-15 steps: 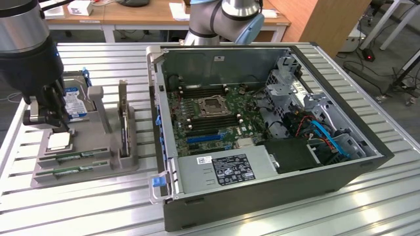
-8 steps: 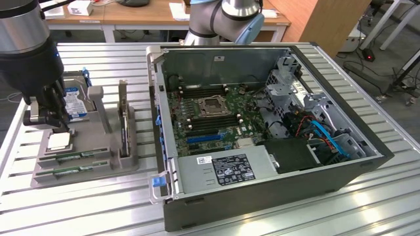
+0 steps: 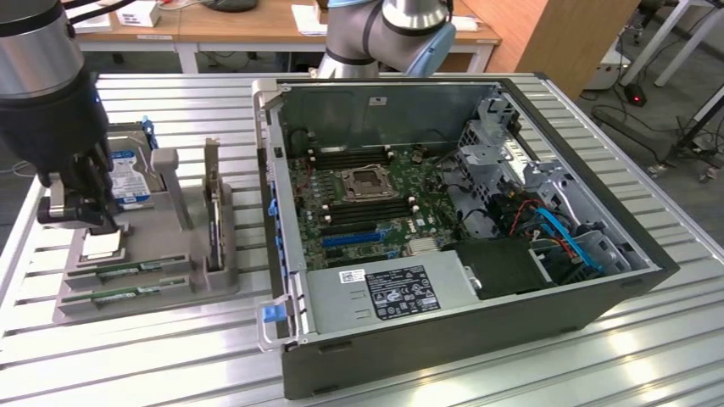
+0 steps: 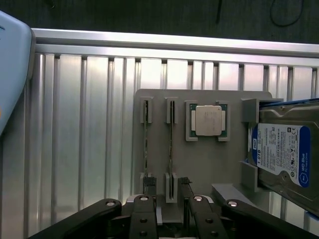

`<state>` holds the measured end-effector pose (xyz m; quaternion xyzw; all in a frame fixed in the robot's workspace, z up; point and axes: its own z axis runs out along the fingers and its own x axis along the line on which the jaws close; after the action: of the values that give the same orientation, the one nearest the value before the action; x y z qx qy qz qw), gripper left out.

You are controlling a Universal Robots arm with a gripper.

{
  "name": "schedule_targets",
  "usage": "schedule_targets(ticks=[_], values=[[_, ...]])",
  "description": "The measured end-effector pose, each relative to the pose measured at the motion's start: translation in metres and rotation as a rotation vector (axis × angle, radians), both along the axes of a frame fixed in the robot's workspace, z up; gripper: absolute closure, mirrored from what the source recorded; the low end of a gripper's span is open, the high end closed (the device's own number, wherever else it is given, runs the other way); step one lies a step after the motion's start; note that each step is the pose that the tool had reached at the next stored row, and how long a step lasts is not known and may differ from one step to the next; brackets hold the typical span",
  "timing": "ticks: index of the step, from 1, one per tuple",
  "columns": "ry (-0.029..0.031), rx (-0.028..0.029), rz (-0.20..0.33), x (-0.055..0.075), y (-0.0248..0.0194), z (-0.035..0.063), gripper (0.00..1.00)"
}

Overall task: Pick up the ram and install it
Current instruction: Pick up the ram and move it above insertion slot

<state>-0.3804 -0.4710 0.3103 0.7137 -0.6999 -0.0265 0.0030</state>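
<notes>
Slatted table (image 4: pixel 75 124): end effector (image 4: pixel 167 191) part open over ram (image 4: pixel 171 144).

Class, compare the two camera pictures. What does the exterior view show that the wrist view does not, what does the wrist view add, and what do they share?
The exterior view adds the open computer case with its motherboard and power supply. The wrist view adds a dark area with cables beyond the edge of the table. Both show the grey tray, the ram sticks standing in its slots, the processor, the hard drive and the open gripper over the tray.
</notes>
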Motion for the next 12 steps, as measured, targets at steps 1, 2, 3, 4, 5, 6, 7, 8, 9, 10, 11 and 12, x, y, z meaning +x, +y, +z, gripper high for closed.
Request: schedule_targets(ticks=[1, 2, 3, 4, 5, 6, 7, 8, 9, 10, 11, 12], values=[[0.0, 0.0, 0.0, 0.0, -0.0012, 0.0, 0.7], [0.0, 0.0, 0.0, 0.0, -0.0023, 0.0, 0.7], [0.0001, 0.0, 0.0, -0.0001, -0.0027, 0.0, 0.7], [0.0, 0.0, 0.0, -0.0001, -0.0027, 0.0, 0.7], [0.0, 0.0001, 0.0, -0.0001, -0.0027, 0.0, 0.7], [0.0, 0.0, 0.0, 0.0, -0.0027, 0.0, 0.7], [0.0, 0.0, 0.0, 0.0, -0.0027, 0.0, 0.7], [0.0, 0.0, 0.0, 0.0, -0.0027, 0.0, 0.7], [0.0, 0.0, 0.0, 0.0, -0.0028, 0.0, 0.7], [-0.0001, 0.0001, 0.0, 0.0, -0.0028, -0.0006, 0.7], [-0.0001, 0.0001, 0.0, -0.0001, -0.0028, -0.0015, 0.7], [0.0, 0.0, 0.0, -0.0001, -0.0028, -0.0024, 0.7]])
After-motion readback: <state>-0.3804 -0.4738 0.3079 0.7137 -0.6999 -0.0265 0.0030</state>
